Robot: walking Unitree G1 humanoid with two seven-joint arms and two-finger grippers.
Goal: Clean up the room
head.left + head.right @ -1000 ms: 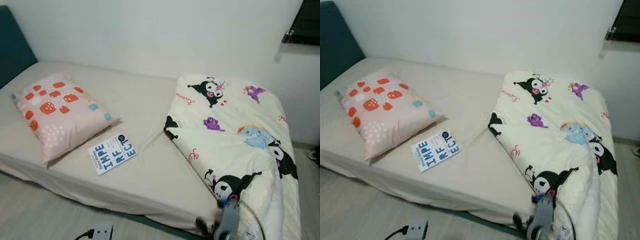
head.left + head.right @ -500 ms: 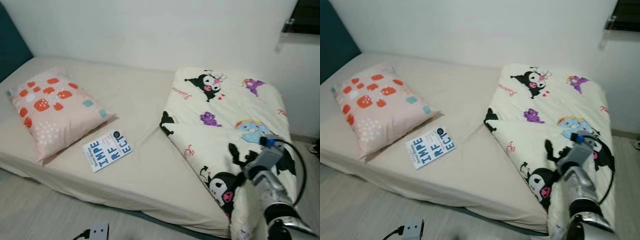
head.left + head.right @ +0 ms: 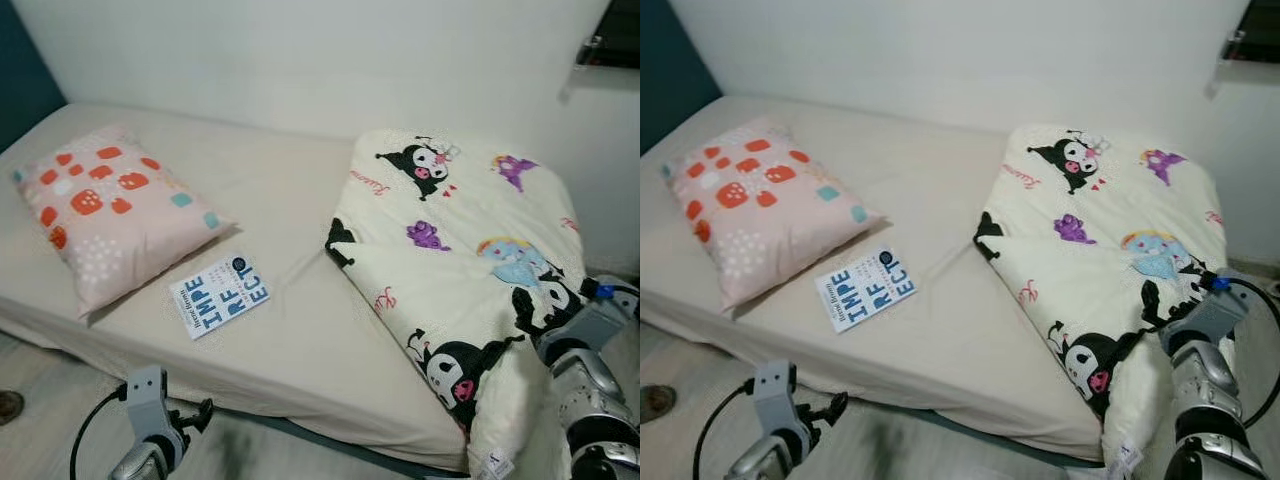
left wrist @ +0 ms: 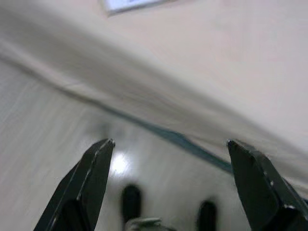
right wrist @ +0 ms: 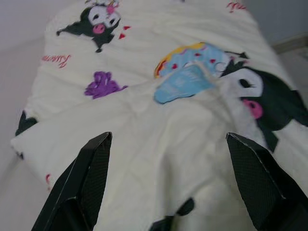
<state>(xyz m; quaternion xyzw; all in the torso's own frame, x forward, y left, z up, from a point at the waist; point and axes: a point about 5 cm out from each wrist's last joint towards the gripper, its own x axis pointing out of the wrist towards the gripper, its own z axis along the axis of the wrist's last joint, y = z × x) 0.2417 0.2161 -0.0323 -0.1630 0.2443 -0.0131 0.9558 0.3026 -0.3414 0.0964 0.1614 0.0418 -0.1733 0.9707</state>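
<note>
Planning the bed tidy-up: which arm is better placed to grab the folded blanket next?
Probably the right. Its tool is open and over the blanket, while the left tool is low by the bed's near edge, far from it.

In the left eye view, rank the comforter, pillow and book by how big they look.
1. comforter, largest by far.
2. pillow.
3. book, smallest.
Left gripper and right gripper hold nothing.

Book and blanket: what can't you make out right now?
- Book: small cover print unreadable in the eye views; cut off by the blurred left wrist view's edge.
- Blanket: near right side hidden behind the right gripper.
- Brown object on the floor: cut off by the picture's edge.
</note>
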